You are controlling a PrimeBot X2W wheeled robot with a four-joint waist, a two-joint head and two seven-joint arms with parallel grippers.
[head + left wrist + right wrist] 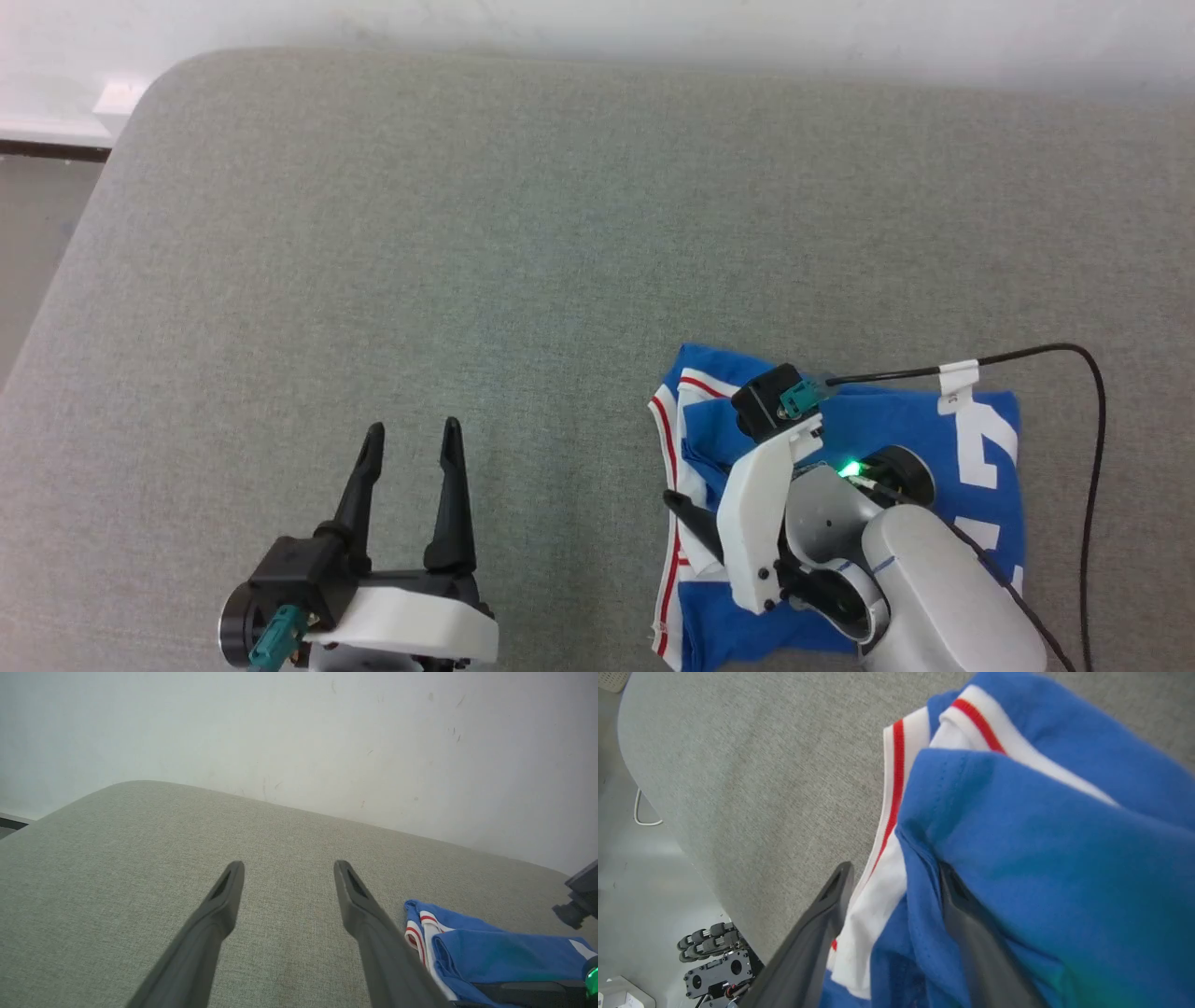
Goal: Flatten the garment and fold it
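Observation:
The garment (896, 415), bright blue with white bands and thin red stripes, lies folded into a rough rectangle at the lower right of the grey padded table (467, 233). White lettering shows on its right part. My right gripper (695, 481) sits over its left edge. In the right wrist view my right gripper (894, 875) is open: the left finger lies on bare table beside the striped trim, and the right finger is tucked under a blue fold of the garment (1041, 835). My left gripper (413, 429) is open at the lower left, nothing between its fingers (229, 891), with the garment (490, 952) to its right.
A black cable (1092, 420) with a white tag arcs over the garment's right side. A pale wall runs along the table's far edge. The table's rounded corner (159, 84) is at the far left, with floor beyond. Dark equipment (714, 966) stands on the floor below the edge.

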